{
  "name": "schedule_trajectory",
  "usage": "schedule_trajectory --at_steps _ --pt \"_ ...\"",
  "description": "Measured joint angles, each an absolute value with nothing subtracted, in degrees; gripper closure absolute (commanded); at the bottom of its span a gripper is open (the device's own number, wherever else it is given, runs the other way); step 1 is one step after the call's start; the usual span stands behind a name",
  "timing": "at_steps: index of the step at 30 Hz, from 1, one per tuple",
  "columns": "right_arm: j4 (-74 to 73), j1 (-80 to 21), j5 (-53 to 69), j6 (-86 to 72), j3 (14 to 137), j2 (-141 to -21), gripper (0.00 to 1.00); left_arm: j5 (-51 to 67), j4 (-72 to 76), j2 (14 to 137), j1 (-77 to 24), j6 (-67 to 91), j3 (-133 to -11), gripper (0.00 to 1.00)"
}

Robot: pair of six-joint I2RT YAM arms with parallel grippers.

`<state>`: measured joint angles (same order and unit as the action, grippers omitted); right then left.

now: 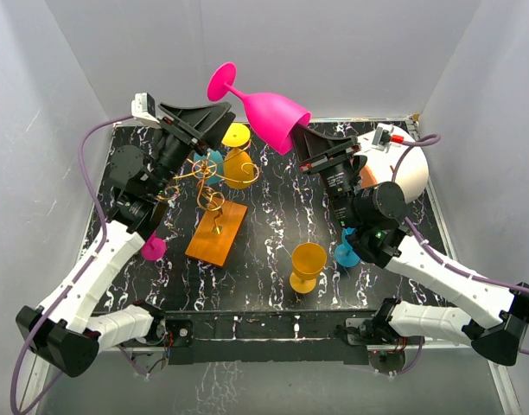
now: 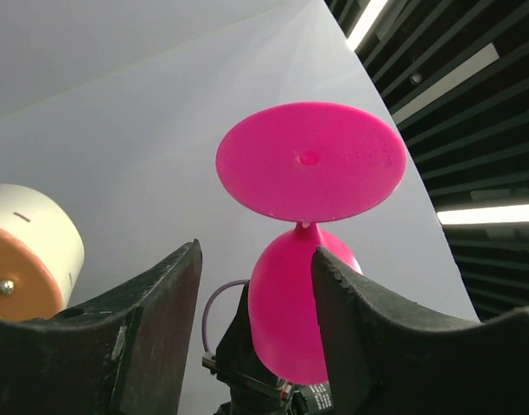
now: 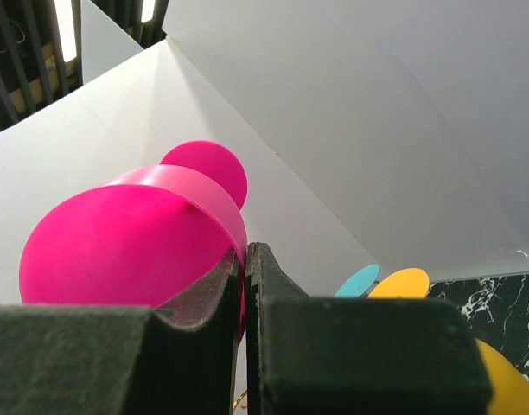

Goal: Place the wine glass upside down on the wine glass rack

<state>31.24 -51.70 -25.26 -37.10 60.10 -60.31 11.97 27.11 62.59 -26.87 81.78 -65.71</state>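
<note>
A pink wine glass (image 1: 273, 117) is held up in the air, tilted, with its foot pointing up and to the left. My right gripper (image 1: 299, 140) is shut on the rim of its bowl (image 3: 126, 246), one finger inside and one outside. My left gripper (image 1: 223, 121) is raised just left of the stem. Its jaws stand apart, with the bowl showing beyond them and the foot (image 2: 308, 160) above them. Nothing is gripped between its fingers (image 2: 161, 294). The gold wire wine glass rack (image 1: 214, 201) stands on its orange base (image 1: 217, 232) below, left of centre.
A yellow glass (image 1: 239, 164) and a teal one (image 1: 214, 160) hang on the rack. On the table stand another yellow glass (image 1: 308, 264), a teal glass (image 1: 347, 251) and a pink foot (image 1: 154, 248). A white-and-orange drum (image 1: 394, 173) sits at the back right.
</note>
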Motion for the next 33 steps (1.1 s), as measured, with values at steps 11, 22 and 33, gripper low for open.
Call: schedule_trajectory --at_steps 11,22,33 --pt "33.3 -51.7 -22.2 -32.5 60.1 -60.5 1.0 7.7 39.6 67.7 -29.6 78.5 -67.0 0.49" --pt "34.9 -51.6 -19.2 -30.5 59.6 -61.3 1.0 4.2 47.9 70.1 -30.5 79.0 -67.0 0.74" --pt "35.7 -51.6 -15.2 -30.1 59.3 -63.1 1.0 3.3 50.0 70.2 -30.7 83.4 -66.7 1.0"
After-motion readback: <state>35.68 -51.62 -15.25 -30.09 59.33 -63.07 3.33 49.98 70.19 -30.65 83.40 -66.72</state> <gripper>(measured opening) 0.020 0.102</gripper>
